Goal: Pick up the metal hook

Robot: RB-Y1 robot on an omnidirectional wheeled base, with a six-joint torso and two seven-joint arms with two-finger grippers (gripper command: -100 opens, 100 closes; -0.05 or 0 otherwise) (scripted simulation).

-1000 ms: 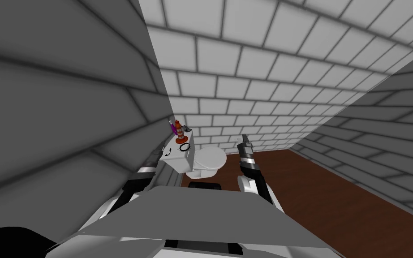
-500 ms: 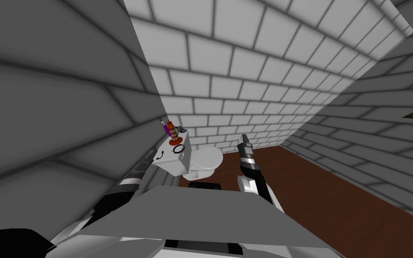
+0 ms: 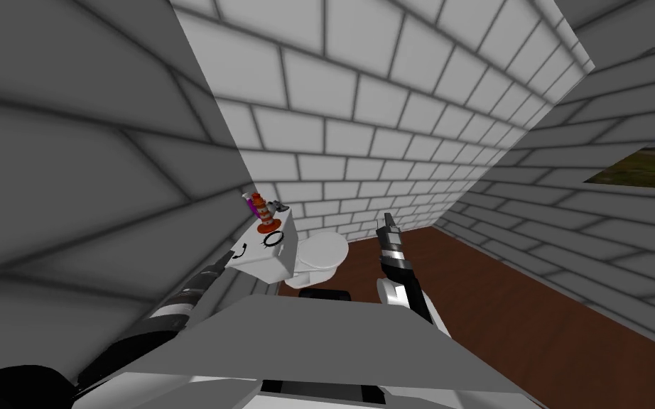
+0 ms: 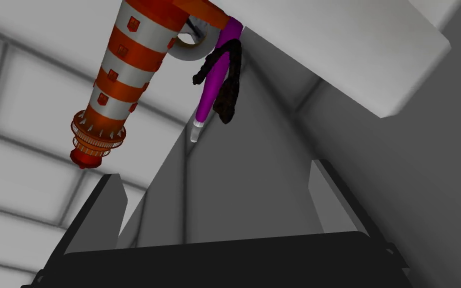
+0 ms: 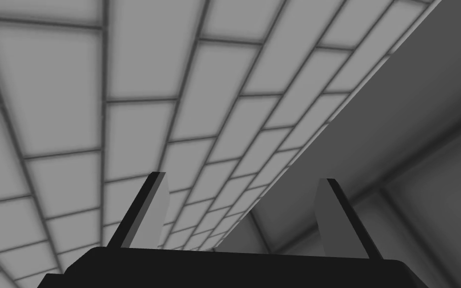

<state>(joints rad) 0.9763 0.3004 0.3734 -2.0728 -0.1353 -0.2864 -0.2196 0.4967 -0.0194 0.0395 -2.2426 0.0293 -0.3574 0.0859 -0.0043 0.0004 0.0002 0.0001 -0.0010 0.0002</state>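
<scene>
A small dark curved hook [image 3: 240, 252] lies on the white toilet tank's lid [image 3: 256, 257], near its wall-side corner. A black ring [image 3: 273, 239], an orange and white striped tower [image 3: 268, 216], a purple tube [image 3: 251, 204] and a small grey item [image 3: 278, 207] share the lid. My left gripper [image 4: 217, 187] is open and empty, down beside the tank between it and the grey wall. From there I see the striped tower [image 4: 119, 75] and purple tube [image 4: 213, 82] past the lid's edge [image 4: 374, 50]. My right gripper [image 3: 388, 224] [image 5: 242, 200] is raised and open.
The toilet bowl [image 3: 317, 254] sits right of the tank, on a brown floor [image 3: 504, 305]. A grey tiled wall [image 3: 84, 199] runs close along my left arm [image 3: 184, 302]. A pale tiled wall [image 3: 390, 128] stands behind the toilet.
My head view has swung, so the toilet sits further left in the picture. My left arm has stretched lower along the tank's wall side. The right arm holds still.
</scene>
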